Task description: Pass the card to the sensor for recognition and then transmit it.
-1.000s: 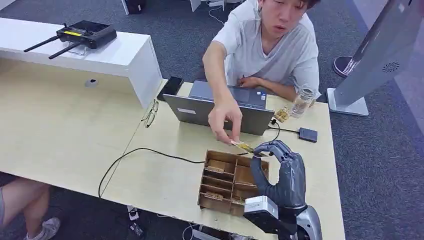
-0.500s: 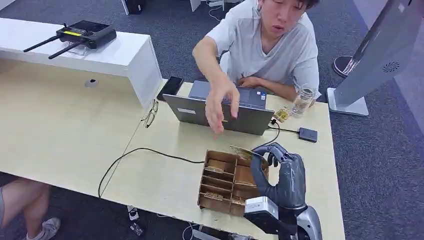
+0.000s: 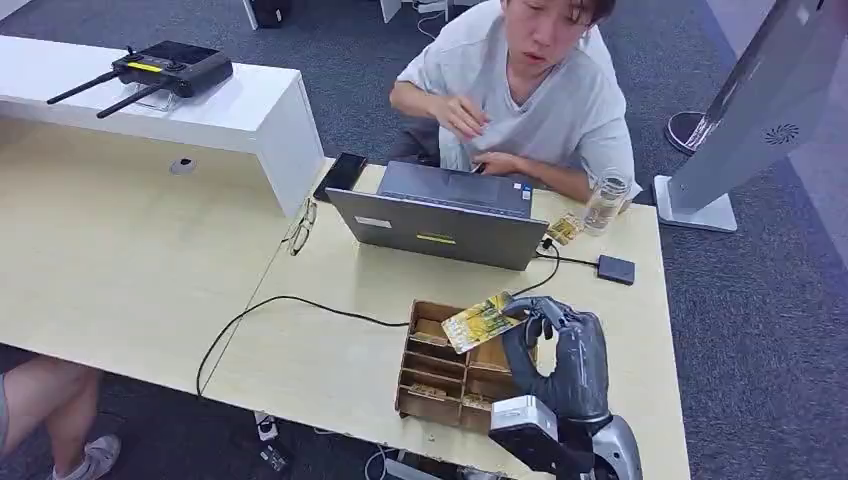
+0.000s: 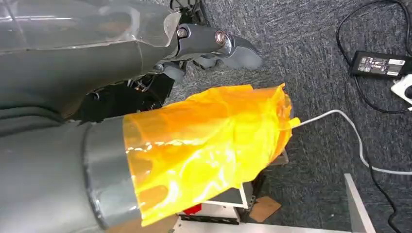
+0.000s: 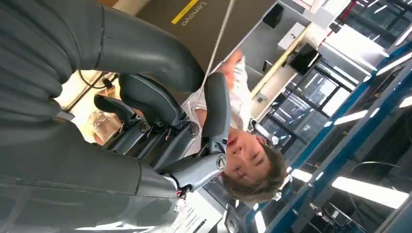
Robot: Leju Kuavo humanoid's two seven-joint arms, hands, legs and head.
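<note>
– Card (image 3: 483,320) first: where is it?

– Pinched at its right end by the right hand (image 3: 560,345), thumb under and fingers (image 3: 545,312) over. It juts left, tilted, above the far end of the wooden tray (image 3: 432,398) and does not touch it.

– And the other hand?

– The left hand (image 4: 204,41) hangs down toward the carpet. An orange film covers the thumb, and the fingers show beside it.

– Which thing is the sensor?

– My guess is the small dark pad (image 3: 616,269) on its cable (image 3: 570,260), at the far right of the table (image 3: 330,350), just right of the laptop (image 3: 440,228). That is a judgement; nothing marks it.

– How should the pass go?

– Lift clear of the tray wall first, then swing far and right. Level the card so its face meets the pad flat, since a tilted card may not read. Bring the free left end over the pad, not the end under the fingers.

– Risks?

– The pinch is only on one edge, so a quick turn could let the card pivot or slip. The bottle (image 3: 605,203) stands just beyond the pad, so stop short of it. Afterwards the person (image 3: 530,100) seated at the far side looks like the one to receive it.
</note>
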